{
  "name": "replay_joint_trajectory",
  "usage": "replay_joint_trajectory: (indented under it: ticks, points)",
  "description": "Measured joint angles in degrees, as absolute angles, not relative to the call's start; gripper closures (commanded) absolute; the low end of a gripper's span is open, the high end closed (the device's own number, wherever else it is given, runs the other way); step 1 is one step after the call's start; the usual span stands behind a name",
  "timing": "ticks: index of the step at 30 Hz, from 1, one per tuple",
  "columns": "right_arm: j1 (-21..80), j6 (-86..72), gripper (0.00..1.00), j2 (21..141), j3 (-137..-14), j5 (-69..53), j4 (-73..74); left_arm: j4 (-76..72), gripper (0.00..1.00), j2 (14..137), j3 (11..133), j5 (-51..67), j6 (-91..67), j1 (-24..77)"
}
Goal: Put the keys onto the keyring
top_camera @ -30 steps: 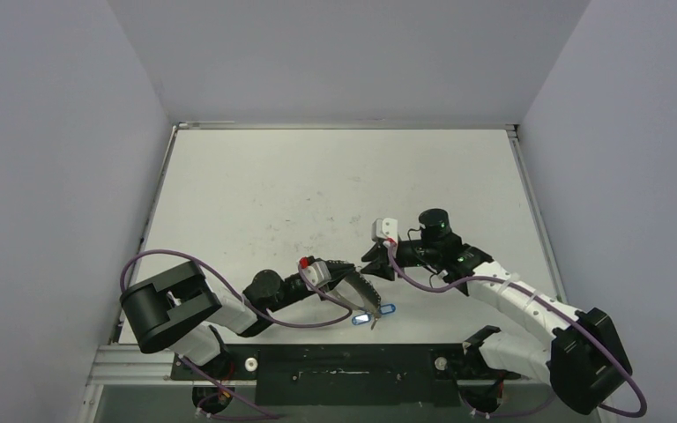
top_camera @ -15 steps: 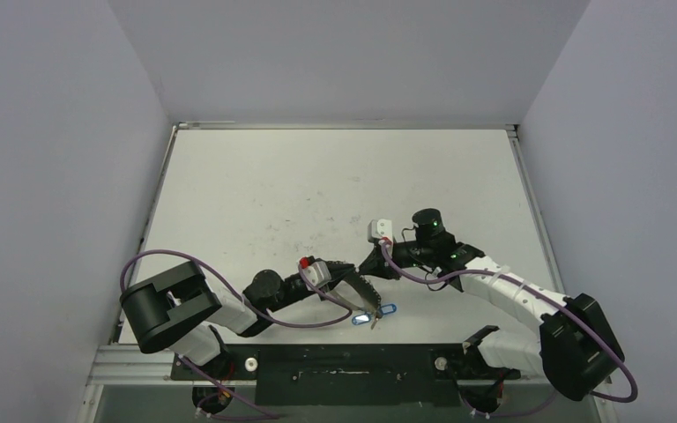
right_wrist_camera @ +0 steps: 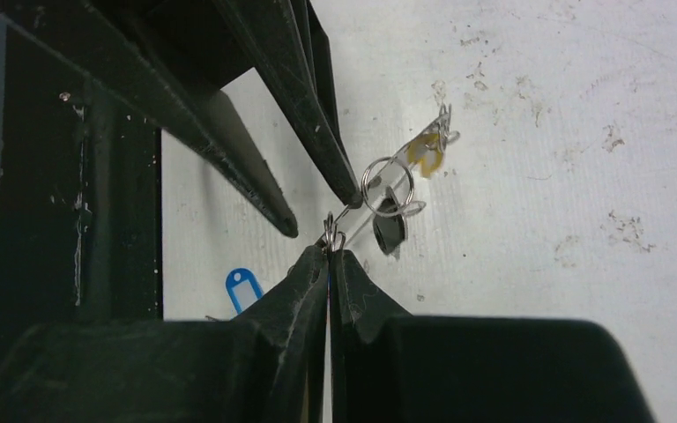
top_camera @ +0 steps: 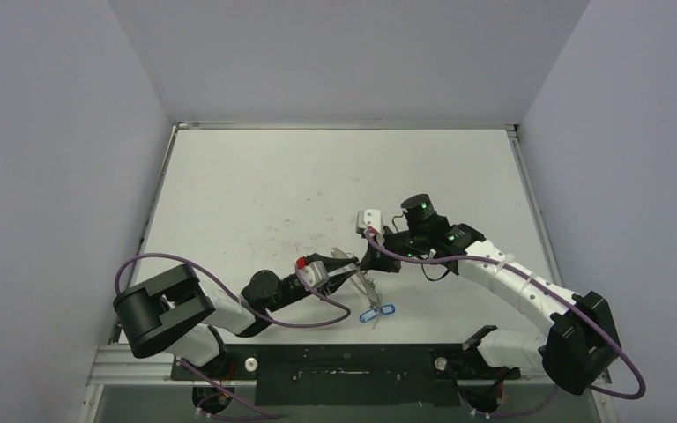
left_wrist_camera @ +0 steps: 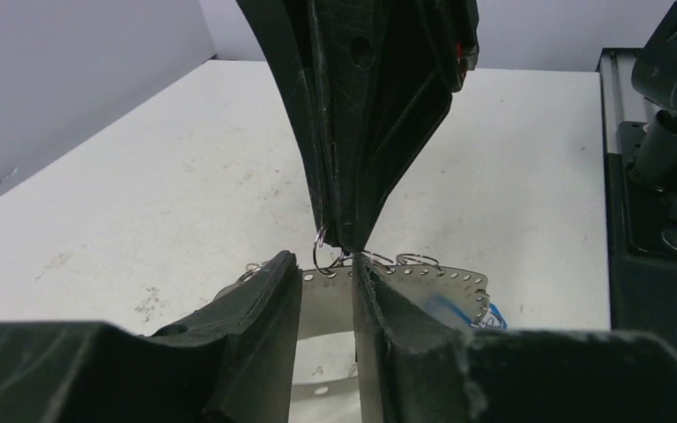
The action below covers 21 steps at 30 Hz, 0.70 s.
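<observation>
Close to the near table point(top_camera: 256, 185) edge, the blue-tagged key point(right_wrist_camera: 241, 286) is lying alone. Just beyond that key, the right gripper point(right_wrist_camera: 328, 256), having just closed, is now pinching the keyring point(right_wrist_camera: 397, 161), while the left gripper point(left_wrist_camera: 324, 267) is spreading and releasing it. A yellow tag point(right_wrist_camera: 423, 152) and a black tag point(right_wrist_camera: 390, 233) are already hanging there; the blue one is still waiting.

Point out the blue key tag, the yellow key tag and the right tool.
blue key tag point(right_wrist_camera: 240, 289), right wrist view, middle of the tag
yellow key tag point(right_wrist_camera: 425, 152), right wrist view, its yellow plastic
right tool point(right_wrist_camera: 328, 251), right wrist view, between its closed fingertips
</observation>
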State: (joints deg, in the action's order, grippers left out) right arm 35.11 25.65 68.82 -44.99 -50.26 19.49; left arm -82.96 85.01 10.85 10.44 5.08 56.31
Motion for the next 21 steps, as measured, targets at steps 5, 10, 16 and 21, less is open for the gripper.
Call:
replay_joint_trajectory:
  ticks: [5,10,16,21]
  points:
    - [40.2,27.8,1.0,74.9,-56.4,-40.4,33.2,-80.6,0.61,82.1,10.9,9.3,5.1,56.3]
    - [44.9,26.6,1.0,82.5,-66.5,-32.0,44.7,-76.0,0.56,78.3,10.7,7.6,5.2,56.3]
    - [46.3,23.7,1.0,88.8,-76.0,-22.4,53.5,-68.2,0.54,72.1,10.0,4.8,5.2,56.3]
    - [47.9,22.3,1.0,91.9,-81.1,-16.9,59.1,-60.4,0.49,65.1,9.1,2.2,5.2,56.3]
